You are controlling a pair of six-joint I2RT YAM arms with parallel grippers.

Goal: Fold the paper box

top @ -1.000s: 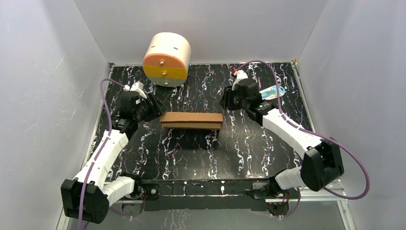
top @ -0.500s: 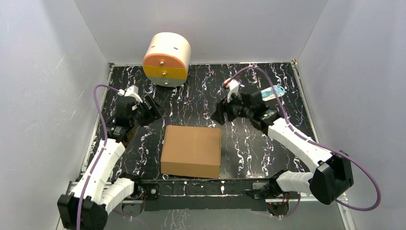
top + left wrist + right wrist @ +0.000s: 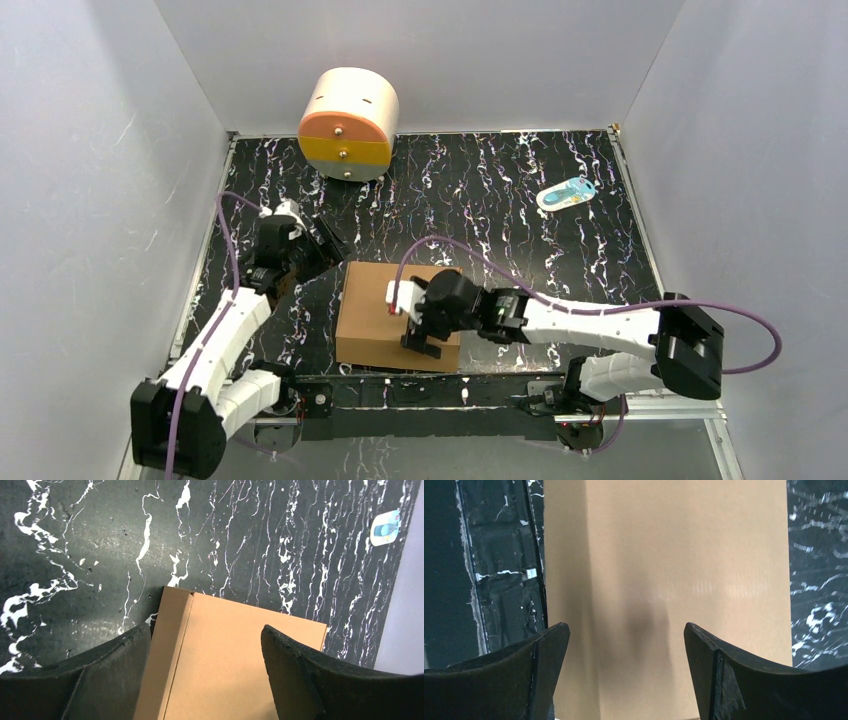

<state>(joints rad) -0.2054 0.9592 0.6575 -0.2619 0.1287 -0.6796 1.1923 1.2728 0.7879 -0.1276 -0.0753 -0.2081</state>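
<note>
The paper box (image 3: 378, 305) is a closed, flat brown cardboard box lying on the black marbled table, close to its near edge. My right gripper (image 3: 422, 345) hovers over the box's near right part, open, with nothing between its fingers. In the right wrist view the box (image 3: 684, 555) fills the space beyond the open gripper (image 3: 626, 626). My left gripper (image 3: 330, 244) is open just beyond the box's far left corner, apart from it. The left wrist view looks down on the box (image 3: 240, 650) past the open gripper (image 3: 205, 630).
A round cream drum (image 3: 348, 122) with orange and yellow drawers stands at the back left. A small blue and white object (image 3: 566, 193) lies at the back right, also seen as that small object (image 3: 385, 527). White walls close in three sides.
The box went from standing on edge between both grippers at mid table to lying flat near the front edge. Both grippers opened. The right arm swung in over the box.
</note>
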